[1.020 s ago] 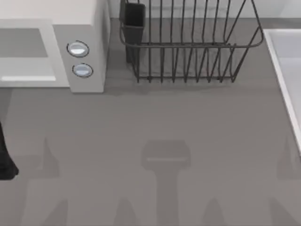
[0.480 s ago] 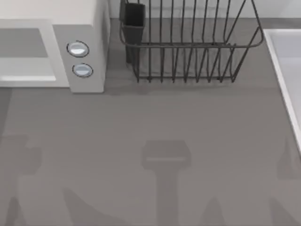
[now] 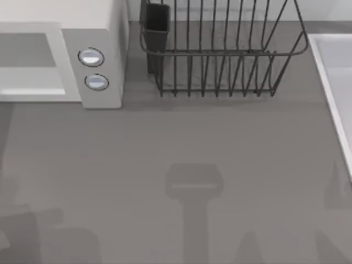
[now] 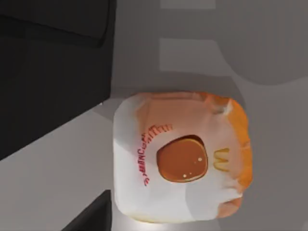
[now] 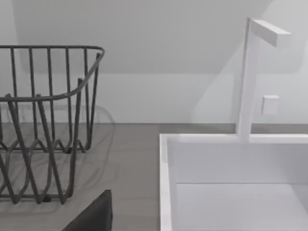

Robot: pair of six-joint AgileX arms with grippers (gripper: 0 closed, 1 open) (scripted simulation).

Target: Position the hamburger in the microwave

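**Centring over the wrapped hamburger**

Hovering our left hand above the hamburger on the tabletop, we cannot tell its grip state. We should centre both fingers on the wrapper before descending; the microwave waits at the top view's left.

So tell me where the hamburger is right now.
The hamburger shows in the left wrist view, wrapped in white-and-orange paper and lying on the grey table below that camera, beside a dark block; it is not yet in the microwave.
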